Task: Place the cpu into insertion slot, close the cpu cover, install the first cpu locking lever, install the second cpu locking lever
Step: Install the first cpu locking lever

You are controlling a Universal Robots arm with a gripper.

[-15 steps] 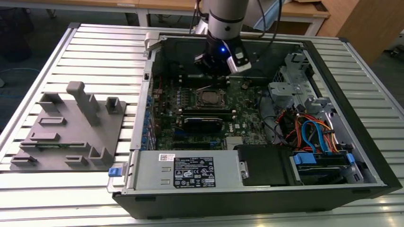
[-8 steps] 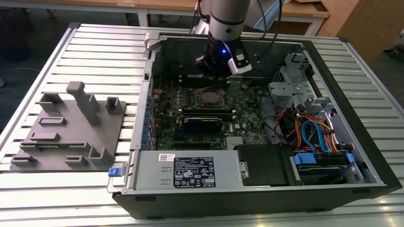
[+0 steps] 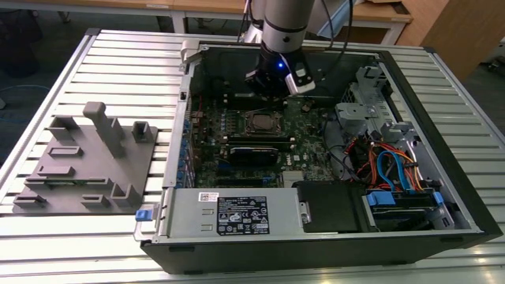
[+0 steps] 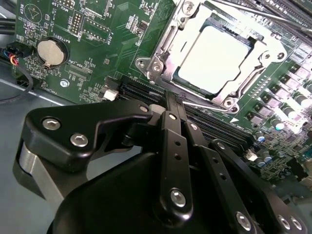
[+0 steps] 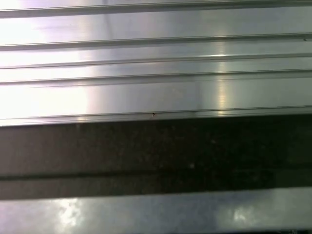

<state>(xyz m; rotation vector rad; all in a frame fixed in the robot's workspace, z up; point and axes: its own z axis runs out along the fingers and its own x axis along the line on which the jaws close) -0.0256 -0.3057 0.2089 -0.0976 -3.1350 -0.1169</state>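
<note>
Fingers (image 4: 170, 105) pressed together, empty, beside cpu cover (image 4: 165, 48) edge, cpu (image 4: 219, 58) seated beneath.

cpu (image 4: 222, 58) lid's looking smooth dull metal, cover (image 4: 171, 39) shiny steel — gripper (image 4: 168, 105) showing matt black, table (image 5: 156, 63) gleaming ribbed aluminium.

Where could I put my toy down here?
Bare ribbed table lies beyond the grey fixture block, and a strip in front of it. Inside the computer case it is crowded: green board, cables, gripper over the cpu.
</note>
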